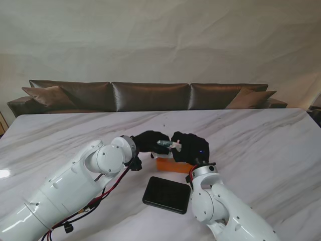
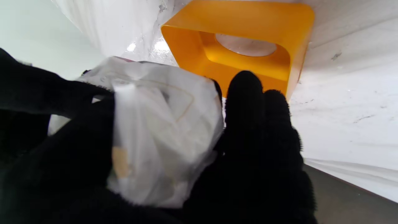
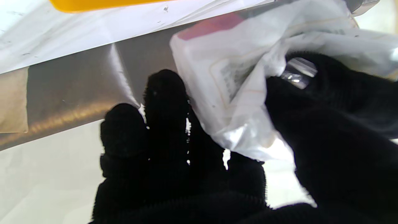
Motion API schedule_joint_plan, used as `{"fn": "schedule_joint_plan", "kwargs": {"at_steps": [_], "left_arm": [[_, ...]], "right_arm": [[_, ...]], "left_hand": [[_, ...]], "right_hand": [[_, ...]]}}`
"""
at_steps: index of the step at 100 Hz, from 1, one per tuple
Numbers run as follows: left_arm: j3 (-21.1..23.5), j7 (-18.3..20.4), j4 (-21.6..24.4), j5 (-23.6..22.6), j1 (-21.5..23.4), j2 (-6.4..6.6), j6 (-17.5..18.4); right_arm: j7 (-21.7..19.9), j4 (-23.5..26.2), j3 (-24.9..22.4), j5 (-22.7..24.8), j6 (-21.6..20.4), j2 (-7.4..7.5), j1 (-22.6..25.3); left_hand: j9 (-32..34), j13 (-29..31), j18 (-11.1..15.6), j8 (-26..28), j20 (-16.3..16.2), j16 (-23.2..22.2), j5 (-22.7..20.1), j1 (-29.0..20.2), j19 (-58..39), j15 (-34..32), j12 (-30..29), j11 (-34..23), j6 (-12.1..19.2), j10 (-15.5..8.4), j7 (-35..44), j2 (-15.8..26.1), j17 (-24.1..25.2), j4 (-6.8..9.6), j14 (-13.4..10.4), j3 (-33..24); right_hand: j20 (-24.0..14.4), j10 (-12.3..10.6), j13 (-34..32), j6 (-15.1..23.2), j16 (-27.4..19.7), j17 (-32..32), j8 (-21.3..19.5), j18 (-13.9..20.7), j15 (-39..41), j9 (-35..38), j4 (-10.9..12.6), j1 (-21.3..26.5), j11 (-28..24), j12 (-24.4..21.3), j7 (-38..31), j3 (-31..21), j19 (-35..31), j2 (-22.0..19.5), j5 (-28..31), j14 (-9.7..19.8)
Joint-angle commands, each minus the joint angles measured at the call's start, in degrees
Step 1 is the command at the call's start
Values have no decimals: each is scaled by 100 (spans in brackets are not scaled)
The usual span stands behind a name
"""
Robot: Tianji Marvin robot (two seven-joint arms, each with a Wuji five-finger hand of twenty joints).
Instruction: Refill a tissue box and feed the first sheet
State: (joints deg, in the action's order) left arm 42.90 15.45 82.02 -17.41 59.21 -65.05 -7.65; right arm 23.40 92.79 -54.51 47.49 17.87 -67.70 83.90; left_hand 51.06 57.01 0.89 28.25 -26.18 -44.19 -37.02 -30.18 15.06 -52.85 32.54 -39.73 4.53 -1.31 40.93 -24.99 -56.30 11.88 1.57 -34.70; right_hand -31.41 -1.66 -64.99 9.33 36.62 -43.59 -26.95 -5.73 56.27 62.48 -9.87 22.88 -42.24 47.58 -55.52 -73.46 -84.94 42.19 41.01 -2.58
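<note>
Both black-gloved hands meet over the middle of the table around a white plastic-wrapped tissue pack [image 1: 166, 144]. My left hand [image 1: 149, 141] grips the tissue pack [image 2: 161, 130] from one end, and my right hand [image 1: 190, 146] pinches the crumpled wrapper [image 3: 248, 81] from the other. Just under and nearer to me than the hands sits the orange tissue box shell [image 1: 168, 164]. In the left wrist view the orange shell [image 2: 248, 40] lies with its open side up, its oval slot facing the table.
A flat black rectangular lid or base [image 1: 167, 194] lies on the marble table [image 1: 261, 145], nearer to me than the orange shell. A dark leather sofa [image 1: 150, 95] runs behind the table's far edge.
</note>
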Motion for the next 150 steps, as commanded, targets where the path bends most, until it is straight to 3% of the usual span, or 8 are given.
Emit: {"fn": "schedule_joint_plan", "kwargs": {"at_steps": [1,43,65,87,96,109,135,150], "left_arm": [[143,-29,158,-78,116,20,75],[885,-1361,86,-1019,1034,-21,1072],[940,-1813,106,-1854,1273,30,1282],[682,-2060,-1,-2183,1181,12,1192],[570,-2263,-101,-2224,1114,-32,1224],[399,-2406,-190,-2298,1005,-70,1205],[198,-2558,-360,-2341,859,-115,1271],[82,-2746,-543,-2266,790,-179,1411]], "right_arm": [[-108,0,-78,-76,131,19,123],[-495,237,-636,-862,567,-43,298],[-732,361,-748,-1417,702,-84,308],[-1005,531,-786,-1889,732,-88,369],[-1137,639,-807,-1990,746,-67,428],[-1251,744,-827,-2158,745,-56,490],[-1367,840,-838,-2378,662,-47,539],[-1414,845,-830,-2535,648,-55,521]], "left_hand": [[-244,-234,1602,-46,-81,36,251,818,-11532,104,-100,88,-84,1,-223,828,162,-84,750,838],[-1212,-729,1404,-552,-244,-2,1373,653,-11277,322,-360,460,-268,-191,-1125,737,756,-457,669,1973],[-2032,-1203,1306,-909,-542,-126,2076,636,-11060,558,-461,579,-405,-426,-1411,206,1317,-12,425,965],[-2214,-1186,1338,-1016,-605,-159,2285,624,-11093,522,-532,537,-559,-442,-1400,37,1331,-146,303,443],[-2166,-1103,1376,-1054,-574,-166,2251,678,-11158,428,-592,467,-599,-413,-1357,6,1254,-432,298,294],[-2066,-970,1387,-1040,-567,-170,2183,656,-11226,353,-591,405,-644,-291,-1302,74,1142,-497,288,279],[-1553,-635,1441,-916,-474,-131,1781,672,-11385,161,-608,271,-549,-371,-1055,89,857,-522,249,15],[-635,-207,1364,-618,-382,-80,913,659,-11601,-47,-525,49,-175,-407,-478,420,519,-363,291,-292]], "right_hand": [[-10,-65,-275,332,81,-148,-629,-17,303,791,402,201,-992,511,-967,-468,-398,37,901,-157],[28,-12,-436,104,113,-273,-859,-131,533,997,731,-56,-1229,770,-1038,-763,-651,145,1069,-324],[42,64,-487,-10,105,-306,-852,-203,597,1061,782,-41,-1278,786,-1067,-824,-742,203,1146,-382],[63,123,-480,-96,89,-299,-853,-257,619,1066,819,2,-1284,781,-1067,-834,-793,239,1167,-473],[71,132,-477,-106,85,-284,-855,-264,625,1065,828,17,-1287,781,-1067,-825,-797,230,1175,-486],[84,159,-464,-135,77,-268,-858,-285,628,1050,843,42,-1285,781,-1061,-802,-810,222,1166,-493],[103,184,-428,-162,69,-231,-865,-283,632,1016,842,80,-1279,783,-1047,-742,-822,187,1145,-507],[110,209,-392,-193,69,-204,-863,-289,637,992,836,109,-1274,783,-1031,-702,-827,174,1124,-525]]}}
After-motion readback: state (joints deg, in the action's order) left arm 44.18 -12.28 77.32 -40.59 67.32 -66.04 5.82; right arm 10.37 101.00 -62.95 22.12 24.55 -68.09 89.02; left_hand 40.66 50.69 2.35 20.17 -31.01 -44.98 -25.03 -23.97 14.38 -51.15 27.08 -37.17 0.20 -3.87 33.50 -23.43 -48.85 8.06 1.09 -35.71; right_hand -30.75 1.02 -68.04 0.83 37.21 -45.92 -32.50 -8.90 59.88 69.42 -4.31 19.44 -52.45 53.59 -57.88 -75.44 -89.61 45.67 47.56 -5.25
